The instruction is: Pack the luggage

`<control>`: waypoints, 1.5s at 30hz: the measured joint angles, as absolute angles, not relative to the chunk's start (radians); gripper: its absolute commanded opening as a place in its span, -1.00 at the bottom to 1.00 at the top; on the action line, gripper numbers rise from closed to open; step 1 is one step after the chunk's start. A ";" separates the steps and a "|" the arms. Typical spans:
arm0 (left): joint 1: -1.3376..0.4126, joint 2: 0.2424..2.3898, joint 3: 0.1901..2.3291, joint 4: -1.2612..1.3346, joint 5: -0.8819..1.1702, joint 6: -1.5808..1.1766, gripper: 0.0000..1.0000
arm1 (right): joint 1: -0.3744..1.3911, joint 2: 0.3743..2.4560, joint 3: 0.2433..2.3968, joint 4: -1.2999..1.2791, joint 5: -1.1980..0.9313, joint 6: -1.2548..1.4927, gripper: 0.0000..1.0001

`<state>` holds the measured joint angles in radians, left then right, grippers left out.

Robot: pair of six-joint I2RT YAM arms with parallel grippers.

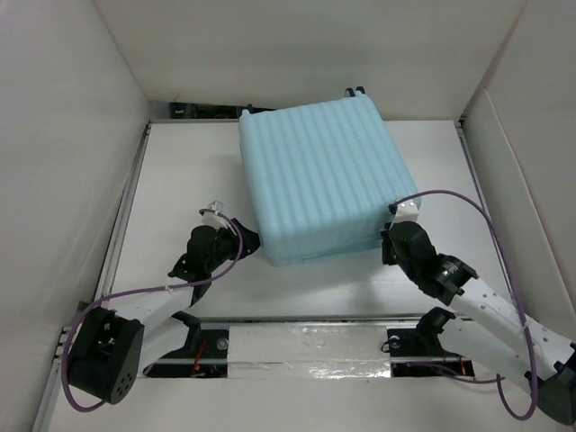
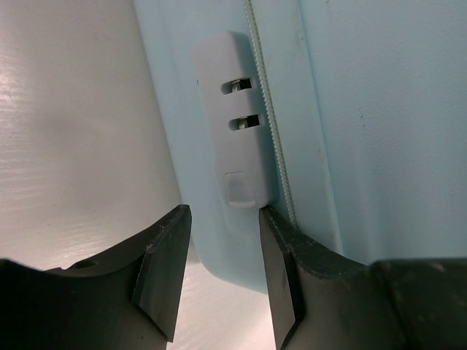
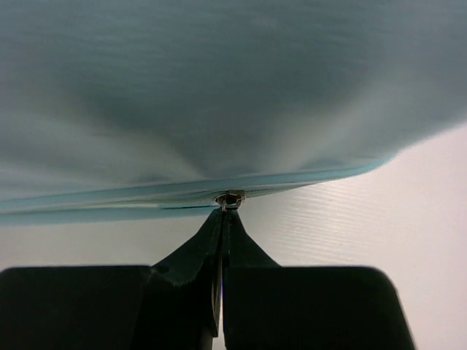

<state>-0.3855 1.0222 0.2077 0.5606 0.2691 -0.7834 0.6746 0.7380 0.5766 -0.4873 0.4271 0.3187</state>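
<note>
The luggage lies shut and flat on the white table, ribbed aqua shell up. My left gripper is at its near-left corner. In the left wrist view this gripper is open with nothing between its fingers, just below a pale grey lock plate beside the zipper line; its right finger rests against the shell. My right gripper is at the near-right corner. The right wrist view shows it shut on the small metal zipper pull at the seam of the luggage.
White enclosure walls stand on the left, back and right. The suitcase's wheels point toward the back wall. Purple cables loop off both arms. A taped rail runs along the near edge between the arm bases.
</note>
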 measured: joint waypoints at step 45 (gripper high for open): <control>-0.242 1.341 0.756 0.622 0.132 -0.862 0.70 | 1.312 1.135 0.471 0.360 0.420 0.429 -1.00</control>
